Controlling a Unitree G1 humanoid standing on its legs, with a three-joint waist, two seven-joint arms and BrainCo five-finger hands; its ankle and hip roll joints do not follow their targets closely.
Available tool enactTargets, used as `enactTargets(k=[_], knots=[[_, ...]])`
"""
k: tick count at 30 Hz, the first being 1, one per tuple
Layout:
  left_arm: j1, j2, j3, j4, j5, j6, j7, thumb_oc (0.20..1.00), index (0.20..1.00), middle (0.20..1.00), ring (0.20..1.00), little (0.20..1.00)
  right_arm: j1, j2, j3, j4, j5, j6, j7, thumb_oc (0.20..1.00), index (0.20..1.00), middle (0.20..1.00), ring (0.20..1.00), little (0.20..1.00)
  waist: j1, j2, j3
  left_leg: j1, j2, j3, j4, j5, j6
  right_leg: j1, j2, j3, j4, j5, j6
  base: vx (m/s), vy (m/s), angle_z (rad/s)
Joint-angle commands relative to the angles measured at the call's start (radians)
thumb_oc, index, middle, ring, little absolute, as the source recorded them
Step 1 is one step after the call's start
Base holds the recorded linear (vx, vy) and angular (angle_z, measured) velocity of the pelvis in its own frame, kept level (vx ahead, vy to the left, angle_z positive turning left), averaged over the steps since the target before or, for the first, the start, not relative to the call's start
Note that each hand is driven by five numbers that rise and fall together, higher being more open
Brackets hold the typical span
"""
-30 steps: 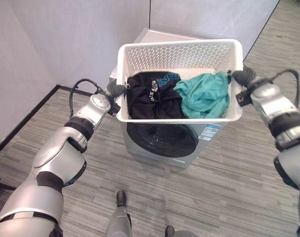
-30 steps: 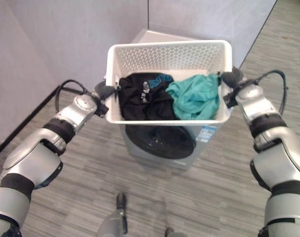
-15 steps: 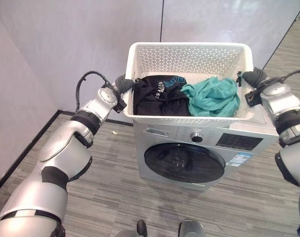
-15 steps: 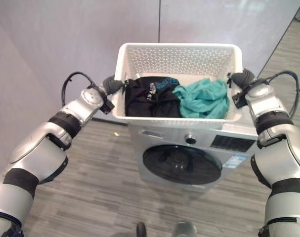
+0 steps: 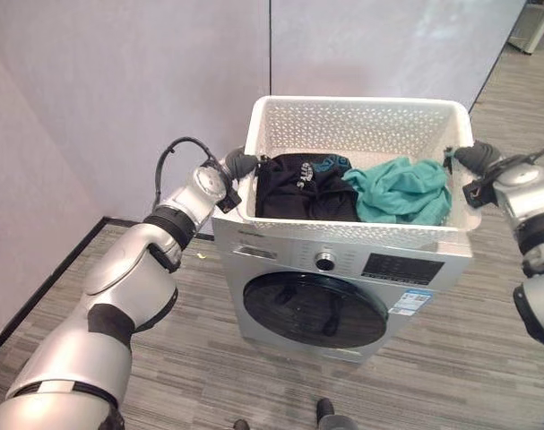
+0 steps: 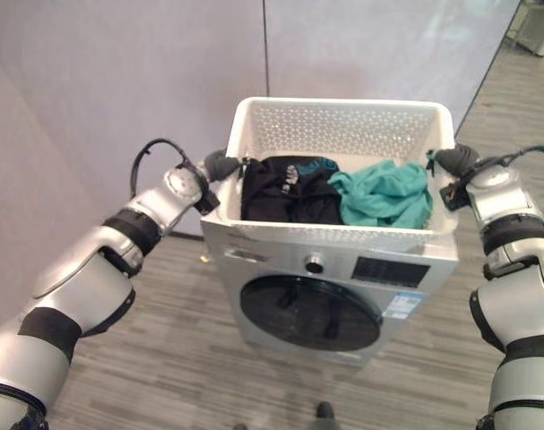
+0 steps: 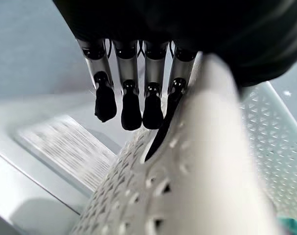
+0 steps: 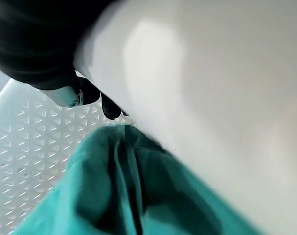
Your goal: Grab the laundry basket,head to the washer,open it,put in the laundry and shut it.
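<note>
grey wall behind washer; laundry basket on top, print unreadable.

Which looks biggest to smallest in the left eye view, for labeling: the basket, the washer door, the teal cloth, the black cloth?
1. basket
2. washer door
3. black cloth and teal cloth: look alike in size, so unranked.

No print can be read: the black garment bears blurred lettering, and the washer's sticker is too small.
</note>
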Motion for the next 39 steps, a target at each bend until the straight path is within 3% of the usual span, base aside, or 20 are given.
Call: enactTargets(k=[1, 13, 14, 15, 16, 17, 20, 21, 22, 23, 24, 25, 29, 39], knots=[[-0.071, 0.046, 0.059, 0.105, 0.038, -0.058, 0.076, 0.2, 0.2, 0.2, 0.2, 0.2, -0.015, -0.12, 0.049, 0.123, -0.039, -0.02, -0.064, 0.2, 0.2, 0.2, 0.2, 0.2, -0.002, 0.035, 0.043, 0.075, 0.068, -0.04, -0.005, -0.05, -0.062, 0.013, -0.031, 0.031, 0.033, -0.03, 0.03, 0.0, 0.0, -0.12], [-0.071, 0.046, 0.059, 0.105, 0.038, -0.058, 0.076, 0.2, 0.2, 0.2, 0.2, 0.2, -0.015, -0.12, 0.049, 0.123, -0.039, -0.02, -0.064, 0.2, 0.2, 0.2, 0.2, 0.2, -0.002, 0.035, 0.043, 0.075, 0.068, -0.04, -0.005, -0.05, -0.062, 0.013, -0.031, 0.031, 0.033, -0.03, 0.03, 0.0, -0.007, -0.03], [-0.081, 0.031, 0.052, 0.112, 0.041, -0.061, 0.081, 0.2, 0.2, 0.2, 0.2, 0.2, -0.028, -0.127, 0.057, 0.14, -0.047, -0.023, -0.07, 0.2, 0.2, 0.2, 0.2, 0.2, -0.003, 0.036, 0.036, 0.081, 0.086, -0.043, -0.033, -0.034, -0.072, 0.025, -0.02, 0.02, 0.015, -0.037, 0.023, 0.18, -0.27, 0.0], [-0.147, -0.003, 0.039, 0.192, 0.058, -0.062, 0.093, 0.2, 0.2, 0.2, 0.2, 0.2, -0.088, -0.052, 0.101, 0.2, -0.082, -0.041, -0.084, 0.2, 0.2, 0.2, 0.2, 0.2, -0.024, 0.044, 0.019, 0.099, 0.125, -0.031, -0.119, 0.018, -0.097, 0.035, 0.021, 0.012, -0.013, -0.055, 0.006, 0.32, -0.383, 0.06], [-0.285, 0.075, 0.03, 0.315, 0.064, -0.054, 0.12, 0.2, 0.2, 0.2, 0.2, 0.2, -0.219, 0.118, 0.162, 0.246, -0.067, -0.045, -0.094, 0.2, 0.2, 0.2, 0.2, 0.2, -0.037, 0.044, 0.017, 0.088, 0.147, 0.0, -0.151, 0.044, -0.116, 0.009, 0.051, 0.022, -0.043, -0.043, -0.001, 0.36, -0.306, 0.26], [-0.366, 0.073, 0.048, 0.364, 0.049, -0.049, 0.169, 0.2, 0.2, 0.2, 0.2, 0.2, -0.347, 0.183, 0.13, 0.337, -0.01, -0.05, -0.166, 0.2, 0.2, 0.2, 0.2, 0.2, -0.04, 0.048, 0.014, 0.067, 0.152, 0.005, -0.151, 0.048, -0.126, 0.001, 0.056, 0.013, -0.059, -0.041, -0.002, 0.23, -0.126, 0.0], [-0.403, 0.057, 0.058, 0.368, 0.045, -0.052, 0.202, 0.2, 0.2, 0.2, 0.2, 0.2, -0.4, 0.198, 0.124, 0.379, 0.001, -0.047, -0.187, 0.2, 0.2, 0.2, 0.2, 0.2, -0.038, 0.052, 0.015, 0.053, 0.151, 0.003, -0.151, 0.053, -0.13, -0.007, 0.055, 0.003, -0.057, -0.04, -0.002, 0.04, -0.007, -0.25], [-0.418, 0.05, 0.061, 0.361, 0.042, -0.055, 0.219, 0.319, 0.319, 0.319, 0.319, 0.319, -0.421, 0.201, 0.125, 0.389, 0.006, -0.047, -0.198, 0.2, 0.2, 0.2, 0.2, 0.2, -0.038, 0.052, 0.018, 0.046, 0.151, 0.002, -0.151, 0.054, -0.132, -0.012, 0.055, 0.001, -0.057, -0.04, -0.002, 0.02, -0.004, 0.53], [-0.419, 0.051, 0.061, 0.361, 0.042, -0.055, 0.219, 0.523, 0.523, 0.523, 0.523, 0.523, -0.422, 0.201, 0.126, 0.39, 0.006, -0.047, -0.198, 0.423, 0.423, 0.423, 0.423, 0.423, -0.038, 0.053, 0.018, 0.045, 0.151, 0.002, -0.151, 0.054, -0.132, -0.013, 0.055, 0.0, -0.056, -0.04, -0.002, -0.01, -0.003, 0.38], [-0.436, 0.041, 0.069, 0.351, 0.034, -0.061, 0.235, 0.529, 0.529, 0.529, 0.529, 0.529, -0.442, 0.207, 0.129, 0.397, 0.005, -0.047, -0.206, 0.536, 0.536, 0.536, 0.536, 0.536, -0.038, 0.054, 0.022, 0.035, 0.15, -0.002, -0.151, 0.058, -0.133, -0.022, 0.054, -0.003, -0.055, -0.039, -0.002, -0.02, -0.002, 0.1], [-0.446, 0.034, 0.074, 0.351, 0.02, -0.066, 0.238, 0.733, 0.733, 0.733, 0.733, 0.733, -0.465, 0.208, 0.127, 0.396, 0.014, -0.049, -0.219, 1.0, 1.0, 1.0, 1.0, 1.0, -0.039, 0.056, 0.025, 0.023, 0.148, -0.005, -0.151, 0.059, -0.133, -0.034, 0.053, -0.005, -0.054, -0.038, -0.001, -0.03, 0.0, 0.0], [-0.453, 0.03, 0.076, 0.353, 0.012, -0.065, 0.239, 1.0, 1.0, 1.0, 1.0, 1.0, -0.474, 0.206, 0.124, 0.396, 0.018, -0.049, -0.228, 1.0, 1.0, 1.0, 1.0, 1.0, -0.038, 0.058, 0.025, 0.015, 0.147, -0.008, -0.151, 0.06, -0.134, -0.042, 0.052, -0.006, -0.052, -0.037, -0.001, 0.0, 0.0, 0.0], [-0.477, -0.009, 0.084, 0.372, -0.028, -0.049, 0.232, 1.0, 1.0, 1.0, 1.0, 1.0, -0.51, 0.217, 0.152, 0.434, 0.023, -0.027, -0.214, 1.0, 1.0, 1.0, 1.0, 1.0, -0.026, 0.064, 0.025, -0.003, 0.141, -0.014, -0.151, 0.067, -0.133, -0.059, 0.05, -0.012, -0.043, -0.038, -0.002, 0.04, -0.002, 0.08], [-0.438, -0.043, 0.041, 0.383, 0.051, -0.031, 0.208, 1.0, 1.0, 1.0, 1.0, 1.0, -0.489, 0.213, 0.184, 0.474, -0.048, -0.001, -0.167, 1.0, 1.0, 1.0, 1.0, 1.0, -0.023, 0.066, 0.025, 0.025, 0.143, -0.013, -0.151, 0.058, -0.128, -0.028, 0.051, -0.016, -0.038, -0.051, -0.009, 0.03, 0.003, 0.04]])
